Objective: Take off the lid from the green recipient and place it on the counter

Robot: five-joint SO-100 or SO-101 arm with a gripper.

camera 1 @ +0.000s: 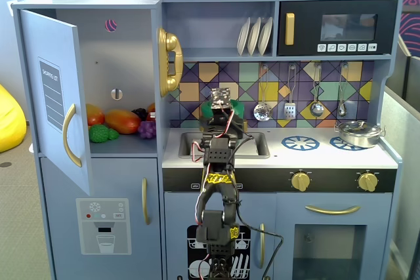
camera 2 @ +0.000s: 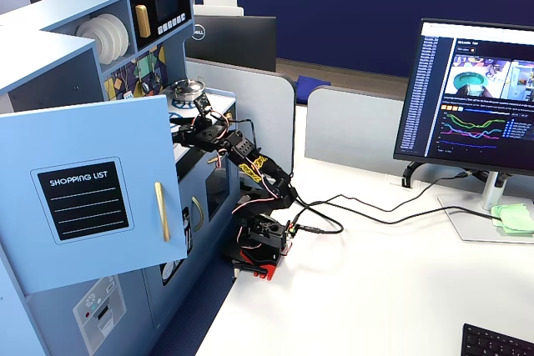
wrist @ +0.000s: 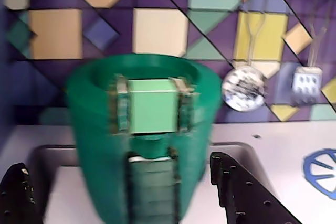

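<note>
In the wrist view the green recipient [wrist: 100,145] fills the middle, blurred, with its ribbed handle [wrist: 151,187] facing me. It stands at the recessed sink [wrist: 58,161]; its base is hidden. Its top shows a flared rim with darker green inside, and I cannot make out the lid. My gripper [wrist: 118,161] is open, with one black finger [wrist: 16,198] to the left of the recipient and the other finger [wrist: 247,192] to its right, neither touching it. In a fixed view only a green sliver of the recipient [camera 1: 239,107] shows behind the arm [camera 1: 216,155]. The pale counter [camera 1: 315,155] lies around the sink.
A silver pot [camera 1: 357,134] sits on the right burner print, and the left burner print [camera 1: 300,142] is bare. Utensils [camera 1: 289,106] hang on the tiled back wall. The cupboard door [camera 1: 56,96] stands open at the left. In a fixed view the open door [camera 2: 92,189] hides the gripper.
</note>
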